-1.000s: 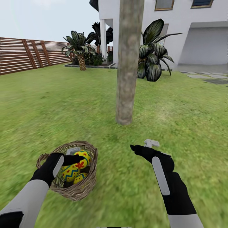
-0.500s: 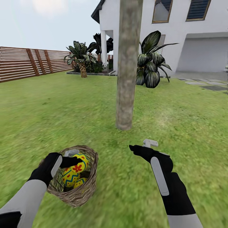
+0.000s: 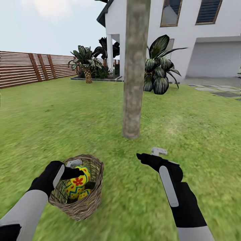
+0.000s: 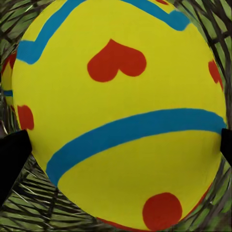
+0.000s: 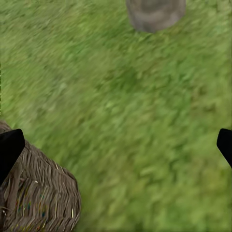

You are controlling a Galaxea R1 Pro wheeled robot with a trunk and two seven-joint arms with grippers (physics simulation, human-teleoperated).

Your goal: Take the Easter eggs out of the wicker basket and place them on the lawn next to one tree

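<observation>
Left pincer (image 3: 76, 171) gripping egg (image 4: 121, 111), no writing

Far back: a white two-storey house (image 3: 187, 36) with tan-framed upper windows (image 3: 171, 12) and a recessed pale grey garage opening (image 3: 214, 59). Beside it, a low dark broad-leaved plant (image 3: 160, 68), a small spiky palm (image 3: 86, 60) and flat grey stepping stones (image 3: 214, 87). Above, hazy pale sky (image 3: 47, 23).
</observation>
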